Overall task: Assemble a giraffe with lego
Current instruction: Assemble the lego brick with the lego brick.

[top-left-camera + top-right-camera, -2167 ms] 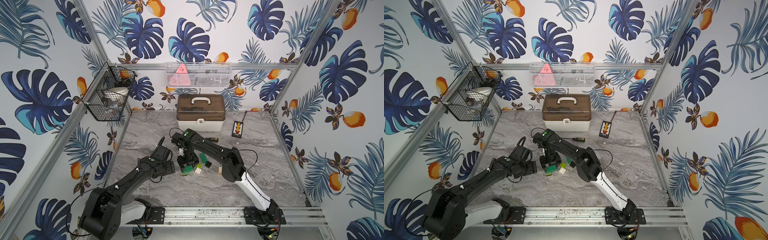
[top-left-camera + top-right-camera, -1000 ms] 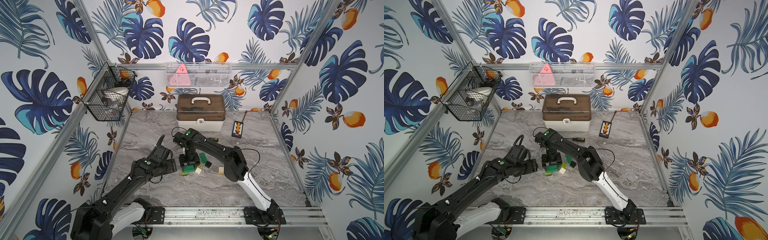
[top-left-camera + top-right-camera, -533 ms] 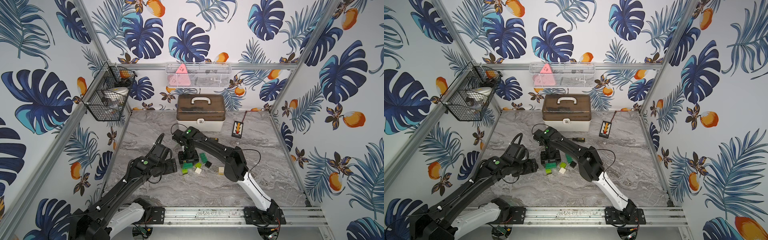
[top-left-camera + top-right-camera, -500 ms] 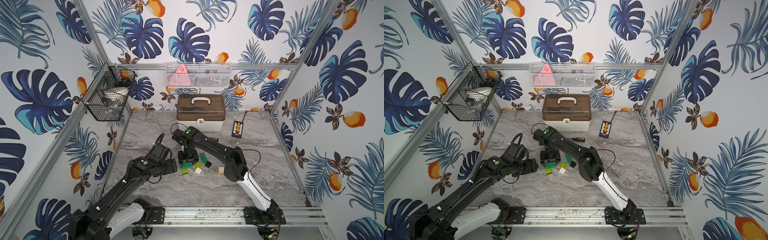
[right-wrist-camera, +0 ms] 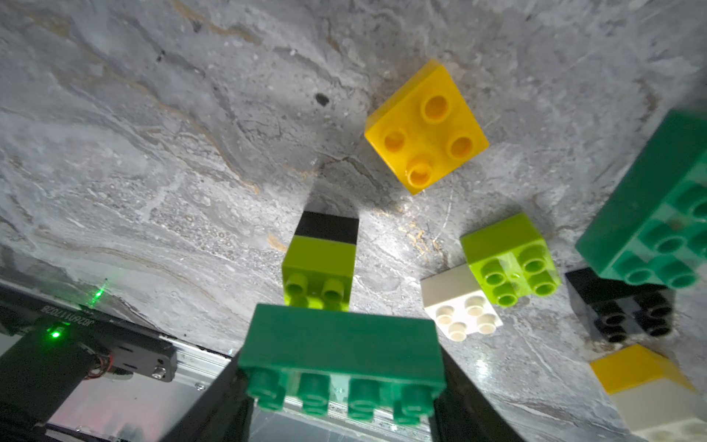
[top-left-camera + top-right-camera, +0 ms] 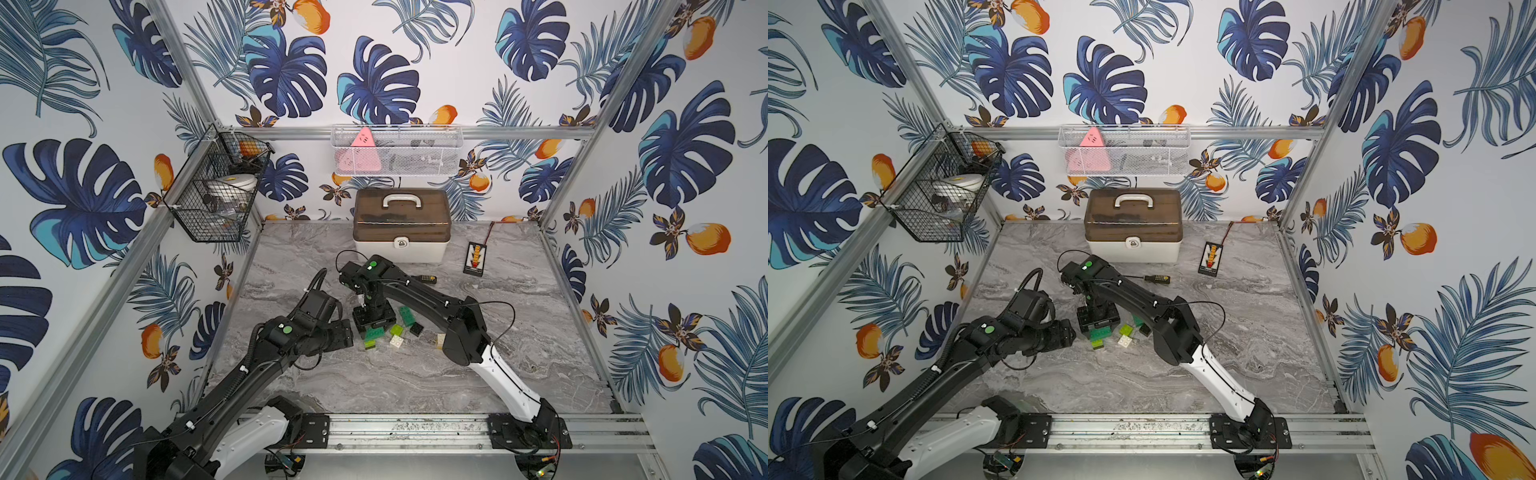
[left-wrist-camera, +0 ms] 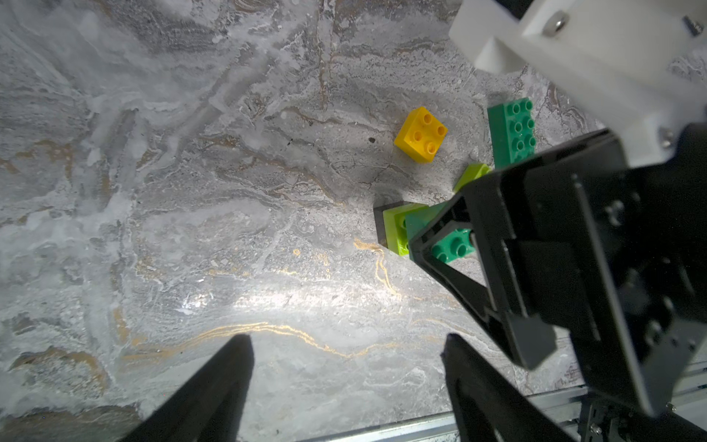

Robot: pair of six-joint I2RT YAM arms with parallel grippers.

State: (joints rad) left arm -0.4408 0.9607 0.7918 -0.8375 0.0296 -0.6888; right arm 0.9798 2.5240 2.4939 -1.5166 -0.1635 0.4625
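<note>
In a top view: grips giraffe with right tool near bench middle, loose lego just beside. Left wrist: holds left tool wide, empty, over bench. Right wrist: clamps giraffe's dark green crosspiece above lime and black

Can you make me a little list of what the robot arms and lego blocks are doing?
Right gripper: shut on long dark green studded brick
Just past it: lime square brick stacked on black square brick; joined to green, cannot tell
Left gripper: open, empty
Loose on grey marbled table: yellow square brick, white square brick, second long green brick
</note>
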